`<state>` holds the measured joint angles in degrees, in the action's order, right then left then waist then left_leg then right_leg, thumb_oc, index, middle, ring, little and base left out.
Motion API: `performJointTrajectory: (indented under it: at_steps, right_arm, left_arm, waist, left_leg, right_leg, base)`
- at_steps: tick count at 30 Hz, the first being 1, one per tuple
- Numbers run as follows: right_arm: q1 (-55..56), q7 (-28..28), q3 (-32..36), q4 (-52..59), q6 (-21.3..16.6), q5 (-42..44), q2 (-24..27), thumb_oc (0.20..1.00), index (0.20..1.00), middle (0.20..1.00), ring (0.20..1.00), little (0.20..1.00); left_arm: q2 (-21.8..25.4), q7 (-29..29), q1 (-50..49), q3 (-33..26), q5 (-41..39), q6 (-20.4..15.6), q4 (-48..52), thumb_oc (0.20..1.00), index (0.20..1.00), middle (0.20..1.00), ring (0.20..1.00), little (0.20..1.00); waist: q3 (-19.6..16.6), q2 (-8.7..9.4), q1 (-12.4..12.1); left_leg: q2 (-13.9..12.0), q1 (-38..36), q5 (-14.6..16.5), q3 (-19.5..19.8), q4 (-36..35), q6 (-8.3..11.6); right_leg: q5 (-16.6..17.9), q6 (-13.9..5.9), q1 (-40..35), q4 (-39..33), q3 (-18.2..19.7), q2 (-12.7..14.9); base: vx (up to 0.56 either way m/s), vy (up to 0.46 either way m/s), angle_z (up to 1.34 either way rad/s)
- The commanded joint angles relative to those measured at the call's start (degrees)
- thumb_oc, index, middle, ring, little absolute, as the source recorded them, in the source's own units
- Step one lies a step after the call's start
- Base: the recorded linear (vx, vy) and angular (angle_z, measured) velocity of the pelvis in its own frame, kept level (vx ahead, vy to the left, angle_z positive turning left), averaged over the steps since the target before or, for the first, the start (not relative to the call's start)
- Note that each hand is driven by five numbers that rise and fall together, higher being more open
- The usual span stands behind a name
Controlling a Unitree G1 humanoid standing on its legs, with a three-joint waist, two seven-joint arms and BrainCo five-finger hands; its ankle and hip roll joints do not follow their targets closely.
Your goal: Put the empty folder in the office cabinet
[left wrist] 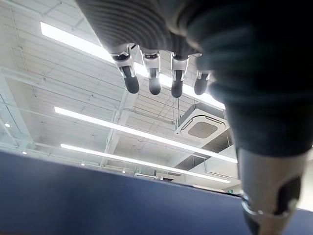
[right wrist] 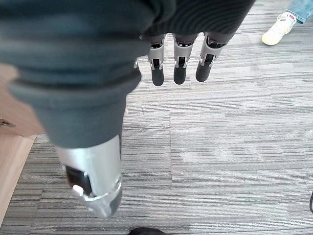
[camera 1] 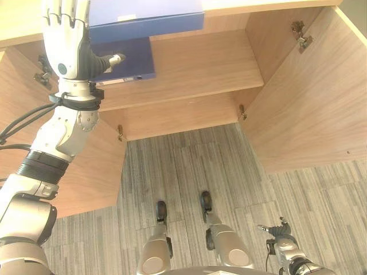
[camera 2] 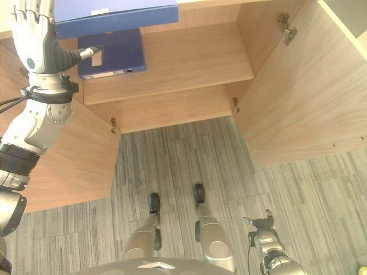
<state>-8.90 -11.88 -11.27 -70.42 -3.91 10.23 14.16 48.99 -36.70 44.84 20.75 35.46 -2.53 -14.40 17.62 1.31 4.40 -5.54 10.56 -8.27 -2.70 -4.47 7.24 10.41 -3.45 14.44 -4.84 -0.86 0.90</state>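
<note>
Beside the blue folder (camera 1: 146,17), left robot hand (camera 1: 67,40) upright, fingers straight.

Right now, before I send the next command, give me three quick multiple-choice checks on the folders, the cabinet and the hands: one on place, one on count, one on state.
1. Where does the lower blue folder lie?
A. on the carpet
B. on the cabinet shelf
C. in the right robot hand

2. How many blue folders show at the cabinet?
A. one
B. two
C. four

3. What state is the left robot hand in?
A. fingers straight, raised beside the upper blue folder
B. curled in a fist on the floor
C. clamped on a door hinge

Answers:
1 B: it lies flat on the wooden shelf, at the robot's left.
2 B: one on the shelf, one higher at the cabinet's top.
3 A: its fingers point up beside the upper folder; the right robot hand hangs open over the carpet.
</note>
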Motion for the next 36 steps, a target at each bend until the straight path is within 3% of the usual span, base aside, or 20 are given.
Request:
performJointTrajectory:
  at_steps: [1,14,28,36]
  right_arm:
    - [1.73,-1.29,-1.40,-0.67,-0.55,1.57,2.04,1.000,1.000,1.000,1.000,1.000]
    - [1.92,-1.61,-0.69,-0.21,-1.17,2.46,2.39,1.000,1.000,1.000,1.000,1.000]
    - [2.09,-1.35,-0.24,0.22,-2.29,4.44,3.79,1.000,1.000,1.000,1.000,1.000]
    - [2.19,-1.51,0.08,0.66,-2.75,5.41,4.17,1.000,1.000,1.000,1.000,1.000]
  left_arm:
    - [3.61,-0.33,3.61,0.00,1.48,0.71,-4.05,1.000,1.000,1.000,1.000,1.000]
    - [5.07,-0.20,3.85,1.06,1.22,1.63,-9.09,1.000,1.000,1.000,1.000,1.000]
    - [13.18,0.38,15.02,10.69,0.55,2.26,-18.65,1.000,1.000,1.000,1.000,1.000]
    - [13.91,0.76,18.81,14.63,1.03,2.34,-20.17,1.000,1.000,1.000,1.000,1.000]
  waist:
    - [-2.35,0.56,0.87]
    - [-2.47,0.81,1.17]
    - [-2.66,1.00,1.94]
    - [-2.47,1.09,2.26]
  left_leg:
    - [-0.90,4.85,2.76,-0.20,-0.53,0.76]
    - [-1.22,5.41,2.52,-0.43,-0.53,0.79]
    - [-1.80,6.68,2.16,-0.43,-0.53,0.78]
    - [-1.84,7.34,1.90,-0.45,-0.53,0.72]
  right_leg:
    - [-8.87,-5.50,-4.09,-0.16,-3.11,4.83]
    - [-8.76,-5.49,-3.47,-0.16,-3.16,4.53]
    - [-8.02,-5.84,-2.03,-0.16,-3.33,4.38]
    - [-7.66,-5.96,-1.43,-0.16,-3.34,4.35]
  base:
    - [0.01,0.002,-0.04]
    - [0.00,0.000,0.00]
    - [0.00,0.000,0.00]
    - [0.00,0.000,0.00]
